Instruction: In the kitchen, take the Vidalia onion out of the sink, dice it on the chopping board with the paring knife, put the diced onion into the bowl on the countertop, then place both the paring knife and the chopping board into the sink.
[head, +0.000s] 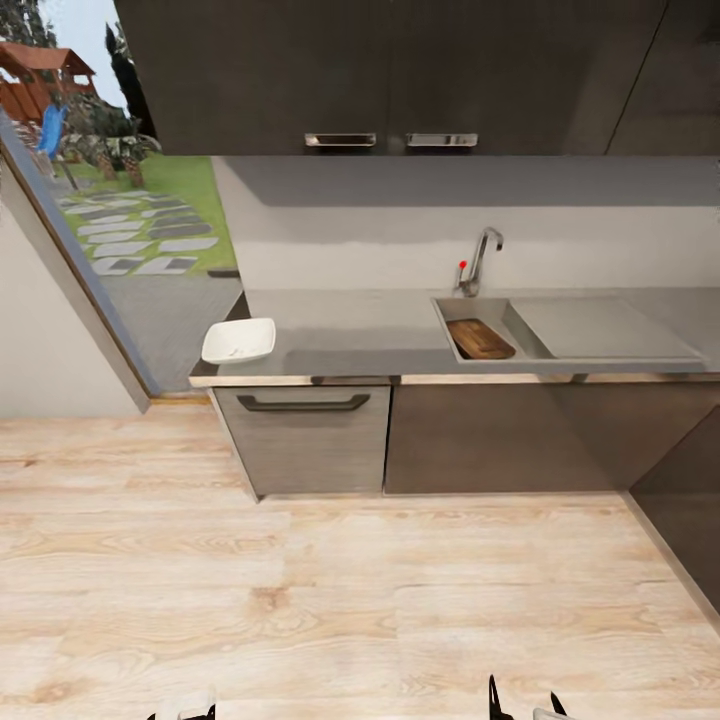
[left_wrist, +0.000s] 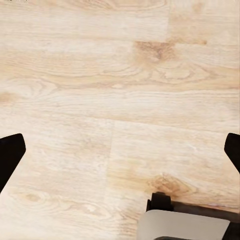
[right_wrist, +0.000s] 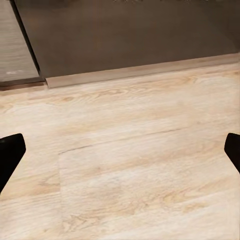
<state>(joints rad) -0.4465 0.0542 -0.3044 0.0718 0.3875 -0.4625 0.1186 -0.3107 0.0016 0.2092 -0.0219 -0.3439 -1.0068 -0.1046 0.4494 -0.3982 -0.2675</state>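
I see the kitchen from the head camera, and I am standing back from it on the pale wooden floor (head: 350, 600). The grey countertop (head: 350, 335) runs across in front of me, above dark cabinets (head: 480, 440). The white bowl (head: 238, 341) sits near the left end of the countertop, close to the front edge. I can't tell what the tiny specks in it are. The sink (head: 475, 310) is further right, with the faucet (head: 480, 258) and its red knob behind it. The brown chopping board (head: 480, 339) lies inside the sink basin. The flat drainboard (head: 600, 330) is just to the right of the basin.

My left gripper (left_wrist: 120, 155) points down at the floor. Its two dark fingertips (left_wrist: 10, 157) are far apart, so it is open and holds nothing. My right gripper (right_wrist: 120, 155) is open too, with nothing between its fingertips (right_wrist: 10, 157). It looks over the floor toward the bottom of the dark cabinets.
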